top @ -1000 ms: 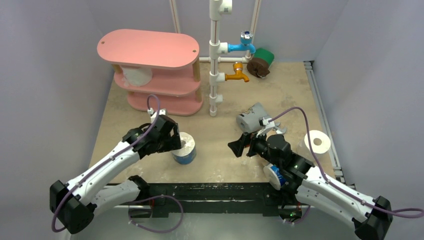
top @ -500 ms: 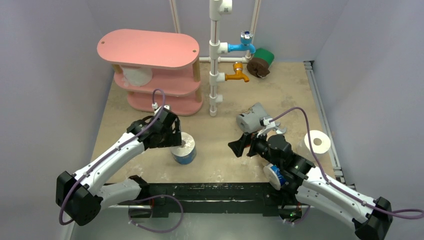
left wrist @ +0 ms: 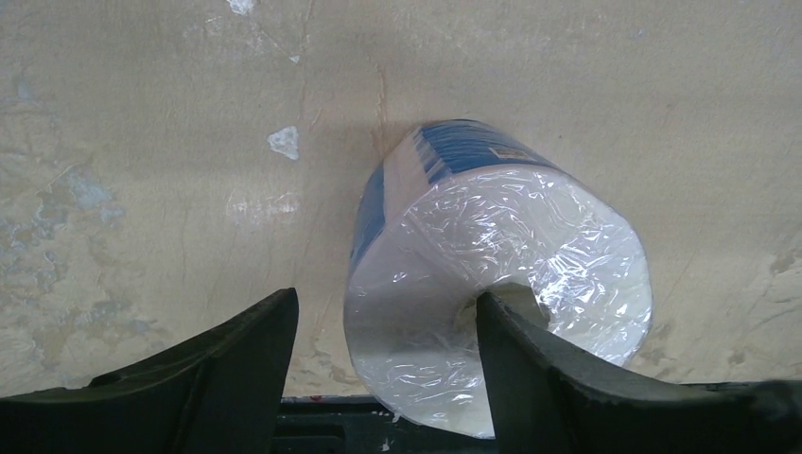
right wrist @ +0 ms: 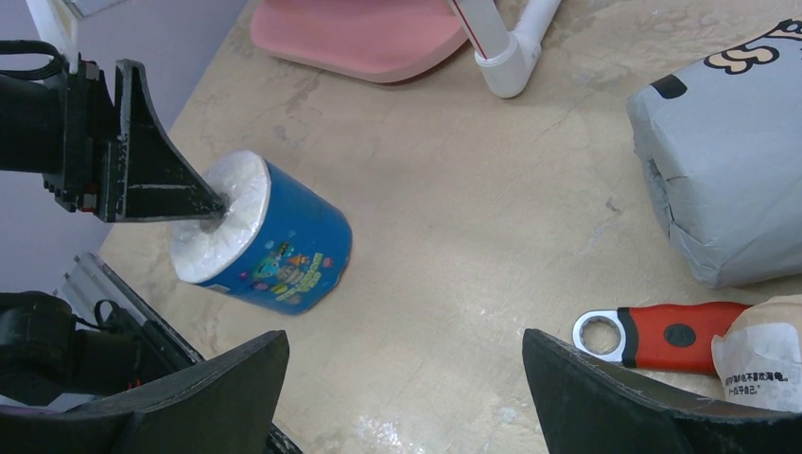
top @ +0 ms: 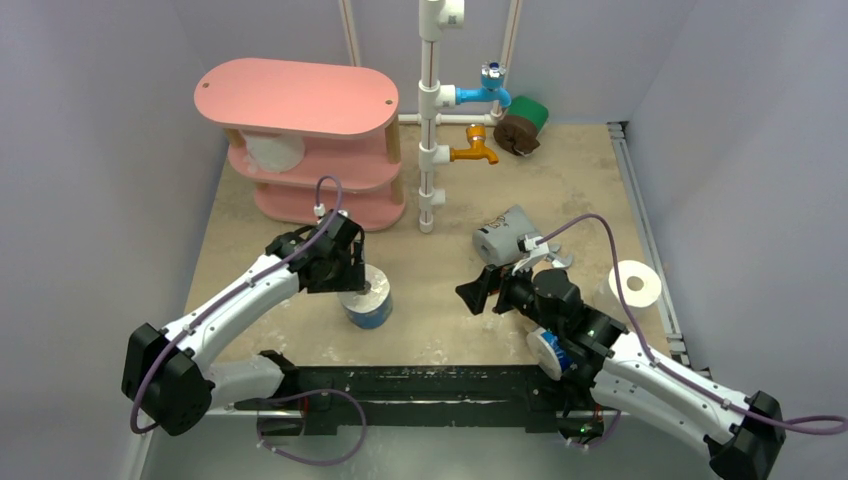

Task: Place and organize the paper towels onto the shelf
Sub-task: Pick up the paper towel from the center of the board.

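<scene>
A blue printed paper towel roll (top: 368, 300) (left wrist: 492, 236) (right wrist: 274, 246) stands on the table in front of the left arm, slightly tilted. My left gripper (top: 350, 281) (left wrist: 386, 312) is open and straddles its wall from above. One finger sits in the hollow core, and the other stands outside with a small gap to the wrapper. My right gripper (top: 483, 290) (right wrist: 402, 378) hangs open over bare table, holding nothing. The pink shelf (top: 300, 100) stands at the back left with a white roll (top: 272, 150) on its middle tier.
A grey wrapped roll (top: 505, 235) (right wrist: 719, 180) lies mid-table and a bare white roll (top: 635, 285) stands right. Green and brown rolls (top: 525, 125) sit at the back. A red-handled wrench (right wrist: 662, 336) lies by the right gripper. The white pipe frame (top: 430, 120) stands beside the shelf.
The left gripper has moved right and over the blue roll, and its jaws have narrowed around the roll's wall. The right arm has not moved.
</scene>
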You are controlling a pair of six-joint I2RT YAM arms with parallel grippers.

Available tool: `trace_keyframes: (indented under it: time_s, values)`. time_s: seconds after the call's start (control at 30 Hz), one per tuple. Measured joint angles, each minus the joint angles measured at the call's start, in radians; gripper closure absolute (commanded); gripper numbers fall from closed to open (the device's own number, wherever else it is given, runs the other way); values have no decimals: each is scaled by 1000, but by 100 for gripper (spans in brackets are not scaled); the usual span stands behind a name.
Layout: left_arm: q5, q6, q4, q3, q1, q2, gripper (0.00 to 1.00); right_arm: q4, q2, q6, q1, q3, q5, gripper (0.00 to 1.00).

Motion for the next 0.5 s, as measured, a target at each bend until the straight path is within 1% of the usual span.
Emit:
trace_keyframes:
  time_s: [0.1, 0.13, 0.23, 0.4, 0.5]
  values:
    - [11, 1, 9, -2, 3, 0, 45, 0, 9, 0, 0, 0, 0, 4]
    - [16, 1, 13, -3, 4, 0, 46, 0, 9, 0, 0, 0, 0, 4]
    - [21, 1, 18, -3, 4, 2, 47, 0, 9, 0, 0, 0, 0, 4]
    - [27, 1, 22, -7, 5, 21, 43, 0, 10, 0, 0, 0, 0, 4]
    - [31, 1, 22, -7, 5, 32, 46, 0, 10, 0, 0, 0, 0, 4]
